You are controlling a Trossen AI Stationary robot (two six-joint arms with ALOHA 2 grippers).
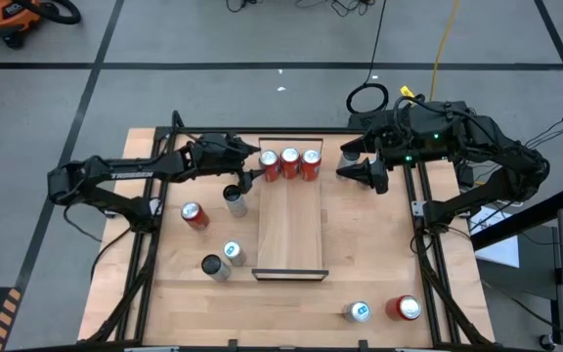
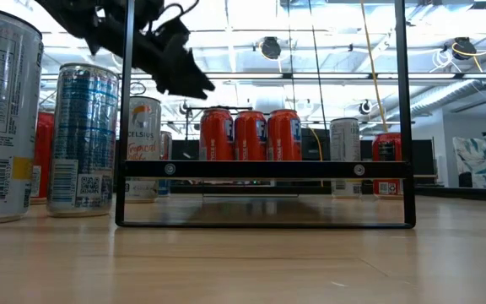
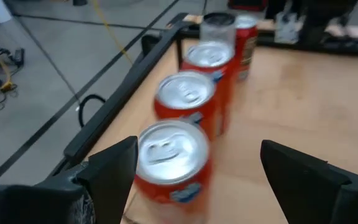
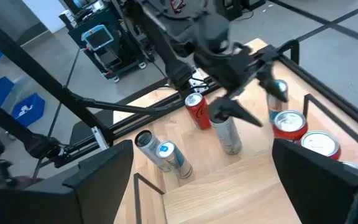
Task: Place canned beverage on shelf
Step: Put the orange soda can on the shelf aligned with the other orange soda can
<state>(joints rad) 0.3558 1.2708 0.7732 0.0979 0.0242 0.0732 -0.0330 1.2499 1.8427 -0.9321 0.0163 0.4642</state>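
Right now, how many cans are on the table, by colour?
Red cans: 6 (one hidden from above, seen in low and left wrist views)
Silver cans: 6
Total: 12

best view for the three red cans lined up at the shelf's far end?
High view: the three red cans show whole, side by side on the long light-wood shelf. Low view shows their sides behind a black bar. Left wrist sees them blurred, from above; right wrist catches only two at the frame edge.

High view: straight down over the table. Low view: table-level, facing the far room. Both share three upright orange-red cans (image 1: pixel 289 163) (image 2: pixel 250 135); left wrist close, blurred.
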